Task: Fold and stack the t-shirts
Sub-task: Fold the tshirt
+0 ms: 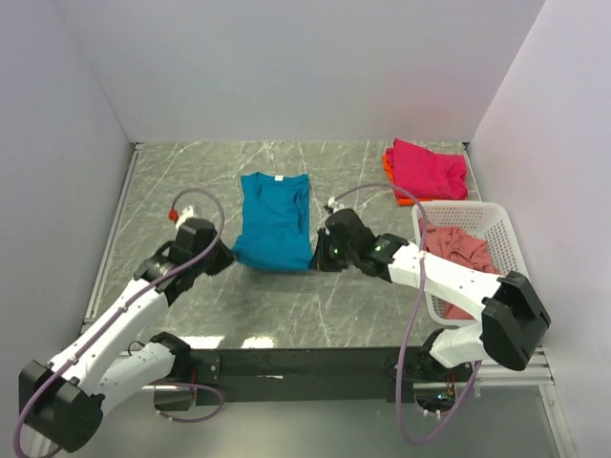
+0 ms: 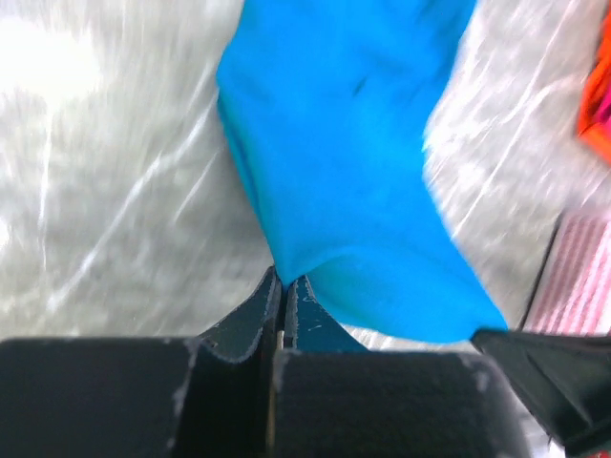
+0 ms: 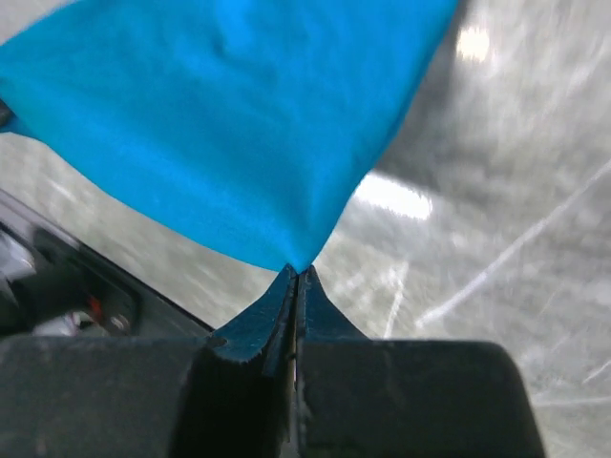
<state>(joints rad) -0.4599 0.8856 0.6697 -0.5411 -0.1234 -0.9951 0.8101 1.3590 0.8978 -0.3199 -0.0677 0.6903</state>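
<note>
Teal t-shirt [image 1: 275, 221]: frame centre, collar toward top. Left gripper [image 2: 284, 281], right gripper [image 3: 296, 275]: each clamped on lower hem corner (presumably to carry hem up over collar). Magenta shirt [image 1: 430, 167]: folded, upper right.

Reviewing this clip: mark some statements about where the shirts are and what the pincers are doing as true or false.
1. The left pincer and right pincer are each shut on a near corner of the teal-blue t-shirt. True.
2. The magenta t-shirt lies in the white lattice basket. False: it rests folded on the orange t-shirt at the far right; the basket holds the salmon-pink t-shirt.
3. The teal-blue t-shirt sits on top of that folded pile. False: it lies mid-table, apart from it.
4. The basket stands at the right side of the table. True.
</note>
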